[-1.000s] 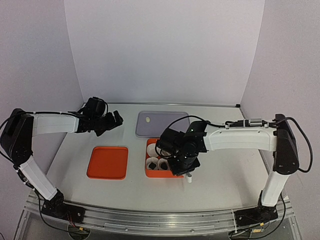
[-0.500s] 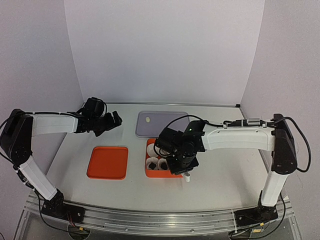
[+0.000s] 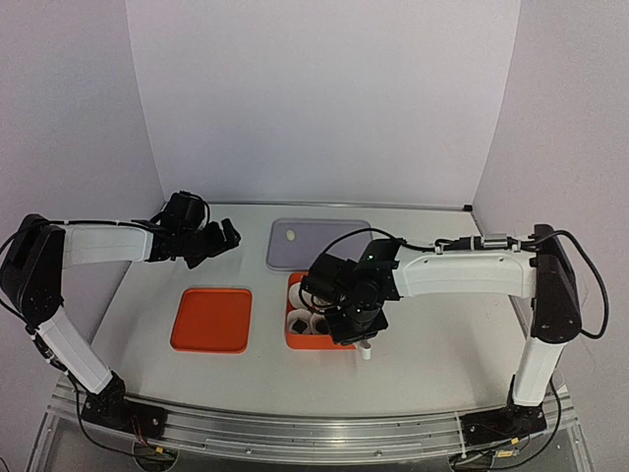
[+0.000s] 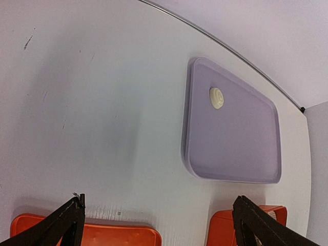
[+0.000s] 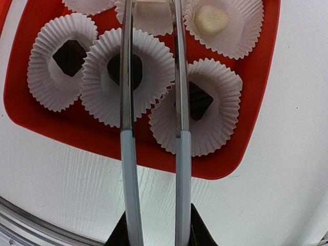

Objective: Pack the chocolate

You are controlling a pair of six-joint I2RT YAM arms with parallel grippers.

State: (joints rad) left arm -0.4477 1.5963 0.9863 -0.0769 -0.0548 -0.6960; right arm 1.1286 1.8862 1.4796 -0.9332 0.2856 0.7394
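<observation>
The red tray (image 5: 256,113) holds several white paper cups. Three dark chocolates sit in its near row (image 5: 69,54), (image 5: 114,69), (image 5: 200,100), and a cream-white one (image 5: 211,19) lies in a far cup. My right gripper (image 5: 151,4) reaches over the tray with its long fingers (image 5: 127,154) shut on another cream-white chocolate (image 5: 152,5) above the middle far cup. From above, the right gripper (image 3: 342,303) covers most of the tray (image 3: 292,339). My left gripper (image 3: 228,236) (image 4: 160,201) hangs open and empty over bare table at the far left.
A purple tray (image 3: 316,241) (image 4: 236,133) with a cream-white chocolate on it lies behind the red tray. An orange lid (image 3: 211,320) (image 4: 87,234) lies flat to the tray's left. White walls close the back and both sides.
My right gripper has edged slightly left over the red tray, still holding the chocolate. The left arm has not moved.
</observation>
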